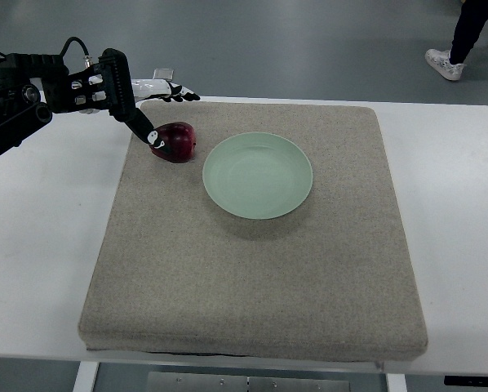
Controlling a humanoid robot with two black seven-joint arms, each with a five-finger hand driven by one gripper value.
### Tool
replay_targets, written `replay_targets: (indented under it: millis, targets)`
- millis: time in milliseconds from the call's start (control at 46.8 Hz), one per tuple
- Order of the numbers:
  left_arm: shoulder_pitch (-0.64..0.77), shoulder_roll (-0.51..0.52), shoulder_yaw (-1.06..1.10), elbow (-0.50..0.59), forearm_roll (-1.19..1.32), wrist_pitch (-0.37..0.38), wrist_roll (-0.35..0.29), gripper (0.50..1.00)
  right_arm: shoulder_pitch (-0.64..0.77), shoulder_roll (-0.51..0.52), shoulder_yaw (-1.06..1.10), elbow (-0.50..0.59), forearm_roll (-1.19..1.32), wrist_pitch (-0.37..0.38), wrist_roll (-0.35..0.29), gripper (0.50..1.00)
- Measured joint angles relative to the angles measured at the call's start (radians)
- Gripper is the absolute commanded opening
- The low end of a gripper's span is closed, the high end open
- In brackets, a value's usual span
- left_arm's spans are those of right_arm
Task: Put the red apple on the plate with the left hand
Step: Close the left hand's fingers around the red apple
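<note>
White worktop [40, 269] is ending just above the frame's lower edge and carrying a large beige mat [252, 269], with a pale green plate [258, 175] sitting empty just above the mat's centre. Toward the upper left, the red apple [177, 142] is resting on the mat just beside the plate, and the left hand [138, 122] is touching it with one fingertip, not yet grasping. Judging from this, the fingers should be wrapping both sides of the apple before lifting, since a one-sided push risks rolling it away.

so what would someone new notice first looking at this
Probably the pale green plate, empty, in the upper middle of the beige mat. Just left of it lies the red apple, with a finger of the black left hand touching its left side, not clearly gripping it.
</note>
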Motion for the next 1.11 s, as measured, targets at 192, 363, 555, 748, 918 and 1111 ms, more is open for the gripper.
replay_targets:
  millis: [192, 363, 555, 748, 918, 1111]
  targets:
    - [0.005, -0.004, 0.015, -0.001, 0.06, 0.007, -0.001, 0.99, 0.0, 0.0, 0.0, 0.0, 0.0, 0.0, 0.0, 0.93]
    - [0.012, -0.008, 0.024, 0.006, 0.075, 0.044, 0.0, 0.992, 0.0, 0.0, 0.0, 0.0, 0.0, 0.0, 0.0, 0.93]
    - [0.025, -0.03, 0.023, 0.009, 0.073, 0.049, 0.0, 0.992, 0.0, 0.0, 0.0, 0.0, 0.0, 0.0, 0.0, 0.932]
    - [0.038, -0.051, 0.021, 0.011, 0.069, 0.058, 0.0, 0.992, 0.0, 0.0, 0.0, 0.0, 0.0, 0.0, 0.0, 0.932]
    - [0.039, -0.063, 0.024, 0.02, 0.074, 0.065, 0.0, 0.979, 0.0, 0.0, 0.0, 0.0, 0.0, 0.0, 0.0, 0.93]
    - [0.041, -0.073, 0.078, 0.04, 0.075, 0.121, 0.0, 0.979, 0.0, 0.0, 0.0, 0.0, 0.0, 0.0, 0.0, 0.93]
